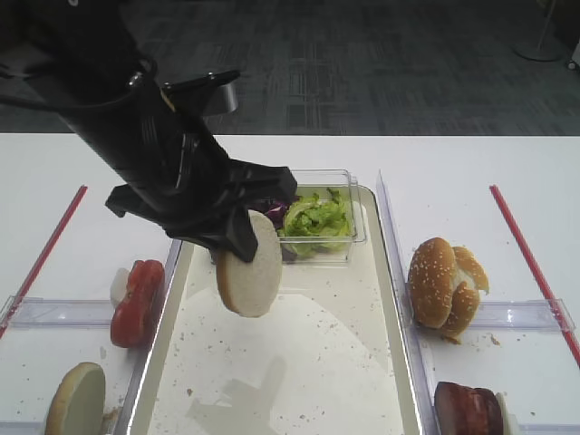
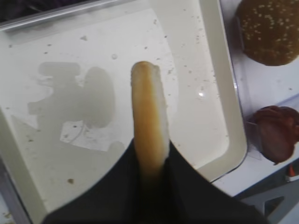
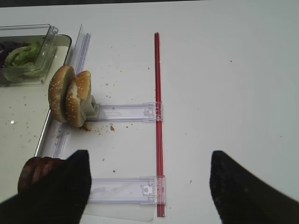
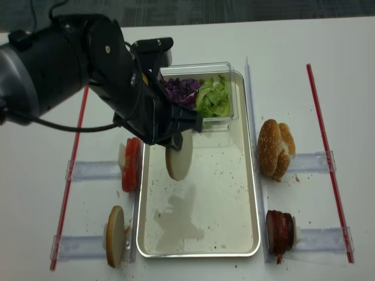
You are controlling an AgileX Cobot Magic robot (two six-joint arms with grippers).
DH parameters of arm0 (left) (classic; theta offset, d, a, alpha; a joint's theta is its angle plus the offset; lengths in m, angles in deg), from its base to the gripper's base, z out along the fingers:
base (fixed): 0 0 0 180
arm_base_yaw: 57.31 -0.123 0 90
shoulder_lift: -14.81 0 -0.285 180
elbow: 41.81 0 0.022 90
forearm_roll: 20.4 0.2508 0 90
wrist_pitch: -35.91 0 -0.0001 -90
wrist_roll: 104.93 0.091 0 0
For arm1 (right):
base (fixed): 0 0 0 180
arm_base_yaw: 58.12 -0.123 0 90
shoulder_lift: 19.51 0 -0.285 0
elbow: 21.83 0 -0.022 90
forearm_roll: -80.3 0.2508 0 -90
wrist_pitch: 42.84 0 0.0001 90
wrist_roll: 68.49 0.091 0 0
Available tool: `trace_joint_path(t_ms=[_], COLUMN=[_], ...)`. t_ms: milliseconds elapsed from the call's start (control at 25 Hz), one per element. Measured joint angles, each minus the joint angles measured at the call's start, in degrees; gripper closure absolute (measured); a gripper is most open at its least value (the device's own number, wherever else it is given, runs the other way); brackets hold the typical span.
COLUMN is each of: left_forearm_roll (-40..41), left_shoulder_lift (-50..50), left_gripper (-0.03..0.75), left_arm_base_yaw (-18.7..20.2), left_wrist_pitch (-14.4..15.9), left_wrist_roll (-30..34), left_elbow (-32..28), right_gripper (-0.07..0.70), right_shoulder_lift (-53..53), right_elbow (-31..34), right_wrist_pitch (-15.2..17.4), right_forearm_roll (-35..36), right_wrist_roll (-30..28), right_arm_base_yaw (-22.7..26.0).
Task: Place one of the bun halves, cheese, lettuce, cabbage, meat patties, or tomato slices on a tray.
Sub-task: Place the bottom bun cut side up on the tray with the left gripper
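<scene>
The left hand (image 1: 243, 243) is clamped on a plain bun half (image 1: 249, 265), gripping its upper edge so that the disc hangs on edge, pale cut face toward the high camera. In the left wrist view the bun half shows as a thin golden-tan strip pinched between the two black fingers (image 2: 107, 186). It hangs in the air above the tray (image 4: 251, 193), over the far left part of the cream speckled floor, and its shadow falls on the floor below.

A small clear plastic tub (image 1: 355, 210) sits at the far end of the tray. It holds the lettuce (image 1: 315, 220), a crinkly light green clump on the right side, and the cabbage (image 4: 181, 91), dark purple shreds on the left side; the two clumps touch in the middle.

Clear plastic racks lie on the white surface (image 1: 471, 172) on either side of the tray. On the left, the tomato slices (image 1: 137, 302) stand in a short red row just beside the tray rim, and a second plain bun half (image 1: 76, 399) stands on edge nearer the camera. On the right, two sesame-seeded bun halves (image 1: 441, 285) lean together in the far rack, and the meat patties (image 1: 467, 410) stand in the near one.

The right hand (image 3: 147, 179) hovers over the surface to the right of the tray, its dark fingers spread wide with nothing between them.
</scene>
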Motion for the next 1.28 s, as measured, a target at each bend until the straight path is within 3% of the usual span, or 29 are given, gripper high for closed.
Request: trace_joint_path(t_ms=[400,680,1280], left_forearm_roll=[-15.6,-16.8,-21.7], left_shoulder_lift=[0.1,1.2,15.4], left_gripper=[0.676,0.676,0.677], left_arm_base_yaw=[0.0,0.0,0.0], left_wrist_pitch=[-1.3,-1.5,-3.8], left_wrist_roll=[11.1,12.2,17.5], left_elbow=[0.0,0.0,0.0], right_gripper=[0.079,0.079,0.079], right_shoulder_lift=[0.0,0.0,0.0], right_elbow=[0.0,0.0,0.0], right_wrist_pitch=[0.0,0.0,0.0], right_forearm_roll=[0.0,0.0,0.0], right_wrist_roll=[0.0,0.0,0.0], right_arm_base_yaw=[0.0,0.0,0.0])
